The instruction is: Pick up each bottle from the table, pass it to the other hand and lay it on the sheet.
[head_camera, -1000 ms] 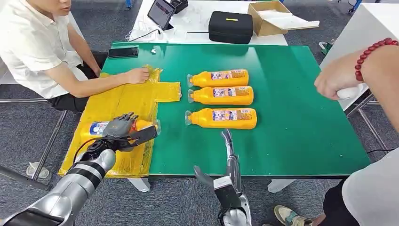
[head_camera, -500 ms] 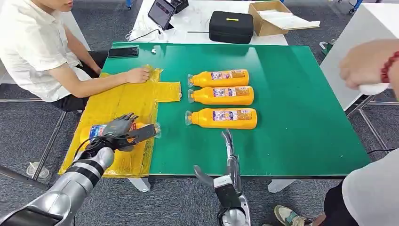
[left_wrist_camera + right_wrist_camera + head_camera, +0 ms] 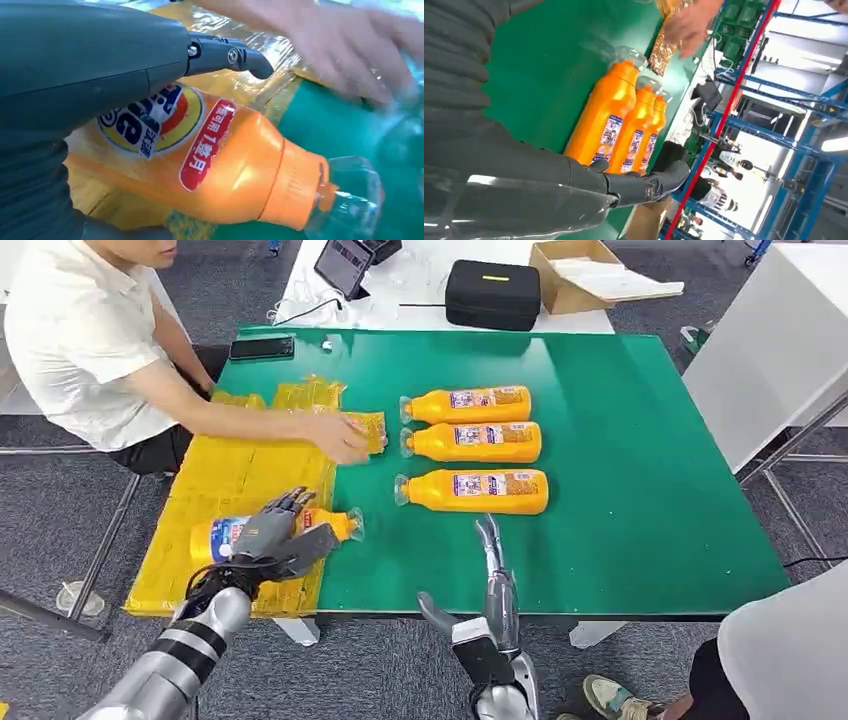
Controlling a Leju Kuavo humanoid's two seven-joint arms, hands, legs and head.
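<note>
Green table (image 3: 620, 490) under us. Our left hand (image 3: 272, 536) is open on an orange bottle (image 3: 320, 523), red-blue label, clear cap, lying on the yellow sheet (image 3: 235, 480) at its edge. Our right hand (image 3: 490, 590) hangs spread, holding nothing; three matching bottles (image 3: 470, 490) lie just beyond.

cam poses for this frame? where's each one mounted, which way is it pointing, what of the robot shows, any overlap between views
Head view: high on the body, facing forward and down at the green table; both arms rise from below, left robot hand on a bottle, right robot hand at the near edge.
Left wrist view: behind the left robot hand, close on that bottle over the yellow sheet.
Right wrist view: behind the right robot hand, facing across the table at three bottles.
Shared: head and right wrist views both show those three bottles.
</note>
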